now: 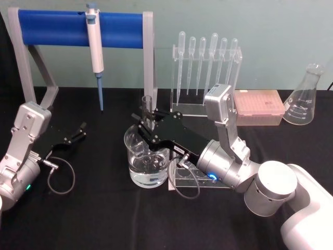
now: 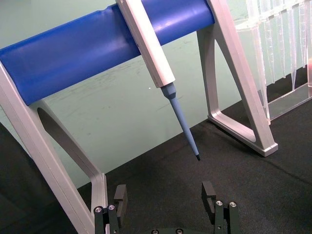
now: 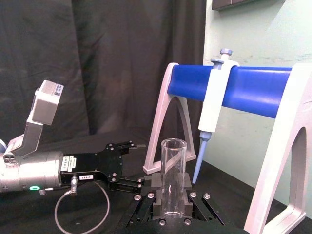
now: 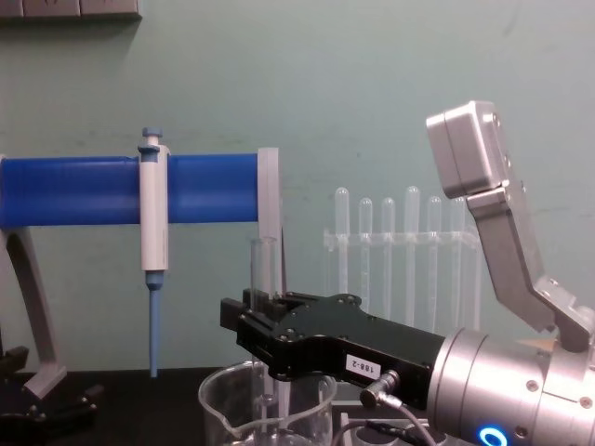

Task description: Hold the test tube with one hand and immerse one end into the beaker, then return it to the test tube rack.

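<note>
Over the beaker (image 1: 133,156), near the middle of the tabletop (image 1: 104,219), your right gripper (image 1: 147,126) is clamped on the test tube (image 1: 147,107). The tube stands upright between the fingers, open rim up, its long axis vertical. Its round end reaches down inside the beaker's rim. There is clear liquid in the bottom of the beaker, but you cannot tell from here whether the tube's end is in it.

The relation that matters for the return is this: the clear test tube rack (image 1: 182,179) lies low on the tabletop, touching or just beside the beaker on the robot's right, directly beneath the right wrist. You will likely need to lift the tube straight up clear of the rim, then carry it right and back toward the robot without tilting it.

Your left gripper (image 1: 79,132) rests well apart on the left, jaws wide and holding nothing. The right arm is the one placed to finish.
</note>
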Tool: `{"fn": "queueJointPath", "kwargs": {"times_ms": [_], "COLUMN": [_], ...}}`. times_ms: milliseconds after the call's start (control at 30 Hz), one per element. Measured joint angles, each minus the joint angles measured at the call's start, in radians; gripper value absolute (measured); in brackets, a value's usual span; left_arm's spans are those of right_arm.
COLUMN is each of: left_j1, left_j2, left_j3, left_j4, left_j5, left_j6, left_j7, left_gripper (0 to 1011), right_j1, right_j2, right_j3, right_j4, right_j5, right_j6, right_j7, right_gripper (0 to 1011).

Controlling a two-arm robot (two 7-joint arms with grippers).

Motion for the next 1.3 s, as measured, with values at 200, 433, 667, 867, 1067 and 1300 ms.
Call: {"fn": "queueJointPath", "kwargs": {"times_ms": [200,433,667,867,1067,1300], "left_j1": [0.000,0.000,0.000,0.000,0.000,0.000], "left_j2": [0.000,0.000,0.000,0.000,0.000,0.000], "left_j3": [0.000,0.000,0.000,0.000,0.000,0.000], "left_j4": [0.000,0.000,0.000,0.000,0.000,0.000], "left_j5": [0.000,0.000,0.000,0.000,0.000,0.000], "left_j6": [0.000,0.000,0.000,0.000,0.000,0.000], "left_j7": [0.000,0.000,0.000,0.000,0.000,0.000], "left_gripper": [1000,1000,1000,1000,1000,1000], "right_j1": [0.000,0.000,0.000,0.000,0.000,0.000], "right_j2": [0.000,0.000,0.000,0.000,0.000,0.000], "right_j3": [0.000,0.000,0.000,0.000,0.000,0.000], "right_j4": [0.000,0.000,0.000,0.000,0.000,0.000], "right_j5": [0.000,0.000,0.000,0.000,0.000,0.000], "right_j6": [0.000,0.000,0.000,0.000,0.000,0.000], "right_j7": [0.000,0.000,0.000,0.000,0.000,0.000], "right_gripper": [224,224,224,224,224,224]}}
